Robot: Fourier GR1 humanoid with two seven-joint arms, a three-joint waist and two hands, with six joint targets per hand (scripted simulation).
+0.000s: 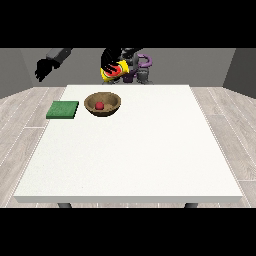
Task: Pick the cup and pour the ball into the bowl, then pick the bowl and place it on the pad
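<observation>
A brown wooden bowl [102, 104] sits on the white table [135, 150] near its far left, and a small red ball [99, 105] lies inside it. Up behind the bowl hangs a yellow cup [114, 71] with a red picture on the outside, tipped over on its side. The hand nearer the view's middle [110, 59] is shut on the cup from above. A flat green pad [63, 109] lies to the left of the bowl, a little apart from it. Off the table's far left corner, the hand at the view's left [44, 68] is raised with relaxed fingers and holds nothing.
The robot's torso with purple and grey parts [142, 65] stands behind the table's far edge. Grey plank floor [22, 115] surrounds the table on both sides.
</observation>
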